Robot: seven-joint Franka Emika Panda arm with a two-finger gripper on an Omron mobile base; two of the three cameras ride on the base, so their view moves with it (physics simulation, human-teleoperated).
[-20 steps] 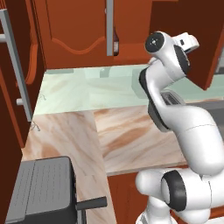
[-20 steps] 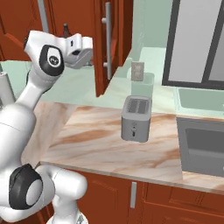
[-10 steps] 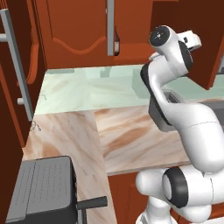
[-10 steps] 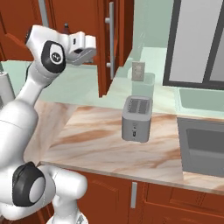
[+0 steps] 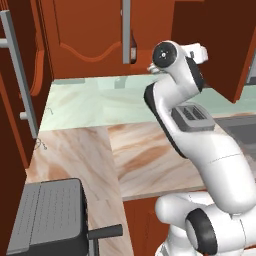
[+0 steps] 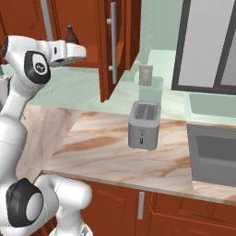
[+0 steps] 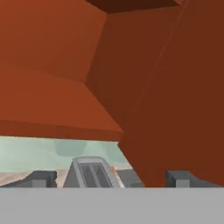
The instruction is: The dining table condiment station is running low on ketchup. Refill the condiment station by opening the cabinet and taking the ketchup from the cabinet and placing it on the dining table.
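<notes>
Inside the open cabinet (image 6: 120,41), the ketchup (image 6: 70,35) stands outside the hand view of the empty, wide-open gripper (image 7: 111,178).

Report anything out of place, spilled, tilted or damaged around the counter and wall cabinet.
Nothing stands out. The cabinet door hangs open, as the job needs, and the ketchup stands upright inside. The toaster sits square on the counter, with no spill or damage showing.
</notes>
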